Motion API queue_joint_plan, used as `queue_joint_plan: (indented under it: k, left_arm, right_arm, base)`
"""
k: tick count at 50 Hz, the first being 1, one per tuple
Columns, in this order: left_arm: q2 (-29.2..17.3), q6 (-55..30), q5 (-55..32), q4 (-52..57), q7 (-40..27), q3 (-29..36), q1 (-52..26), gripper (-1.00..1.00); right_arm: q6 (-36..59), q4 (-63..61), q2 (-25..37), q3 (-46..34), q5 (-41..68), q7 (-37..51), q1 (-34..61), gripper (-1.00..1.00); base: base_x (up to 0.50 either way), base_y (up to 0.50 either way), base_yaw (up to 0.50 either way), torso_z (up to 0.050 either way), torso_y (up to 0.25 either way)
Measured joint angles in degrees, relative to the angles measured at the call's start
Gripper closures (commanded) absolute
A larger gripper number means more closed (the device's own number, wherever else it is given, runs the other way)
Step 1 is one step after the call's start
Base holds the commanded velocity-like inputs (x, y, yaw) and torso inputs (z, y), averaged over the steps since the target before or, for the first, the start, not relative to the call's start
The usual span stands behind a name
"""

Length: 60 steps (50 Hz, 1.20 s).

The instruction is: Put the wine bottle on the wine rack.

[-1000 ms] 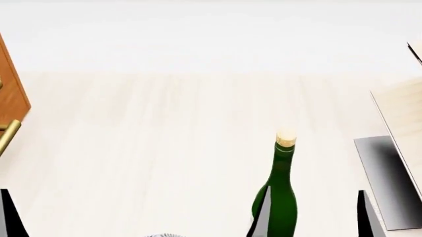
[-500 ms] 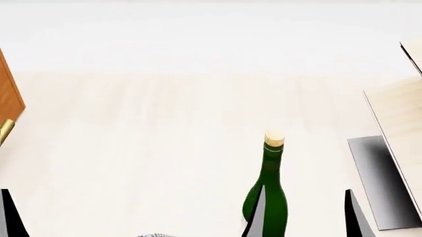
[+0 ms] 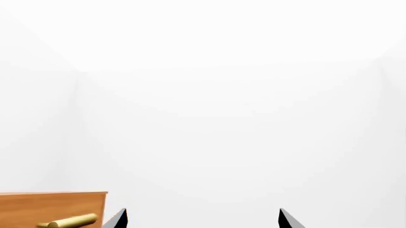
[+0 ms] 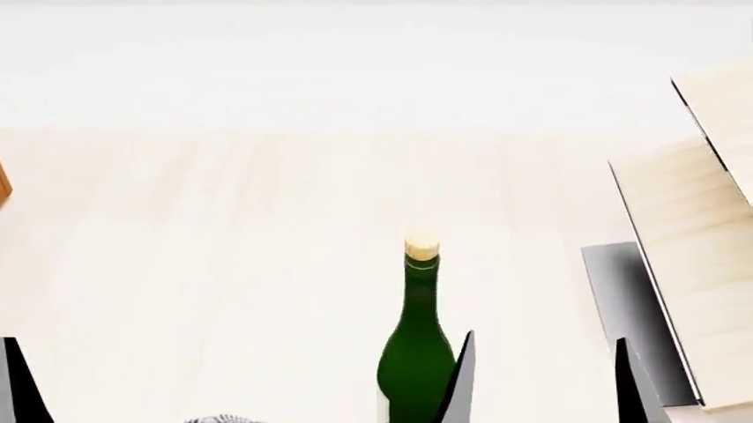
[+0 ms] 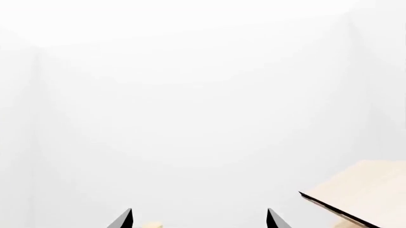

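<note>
The wine bottle (image 4: 414,357), dark green with a tan cork (image 4: 421,245), stands upright on the pale wood table (image 4: 235,264). My right gripper (image 4: 544,381) is open just to the right of it, and one of its fingers (image 4: 461,379) overlaps the bottle's side. In the right wrist view the cork (image 5: 152,225) shows low between the open right gripper (image 5: 198,219)'s tips, close to one of them. The wine rack (image 4: 689,256) has slanted light-wood boards on a dark grey base (image 4: 623,295) at the table's right. My left gripper (image 3: 203,219) is open and holds nothing.
An orange-brown cabinet (image 3: 54,208) with a brass handle (image 3: 73,221) sits by the left gripper; only a sliver of the cabinet (image 4: 3,185) shows in the head view. A patterned bowl's rim (image 4: 224,419) peeks in at the near edge. A rack board (image 5: 362,194) shows in the right wrist view.
The head view has swung right: the bottle and cabinet slid left in frame and more of the rack came in. The right gripper's finger now sits right of the bottle's middle.
</note>
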Motion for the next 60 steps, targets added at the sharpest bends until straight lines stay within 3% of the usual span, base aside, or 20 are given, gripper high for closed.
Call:
queue_joint_plan:
  k: [60]
  left_arm:
    - [-1.01, 0.23, -0.09, -0.27, -1.28, 0.83, -0.30, -1.00]
  right_arm:
    - [-0.26, 0.37, 0.94, -1.05, 0.19, 1.08, 0.34, -1.00]
  base:
    - [0.00, -0.14, 0.00, 0.000, 0.000]
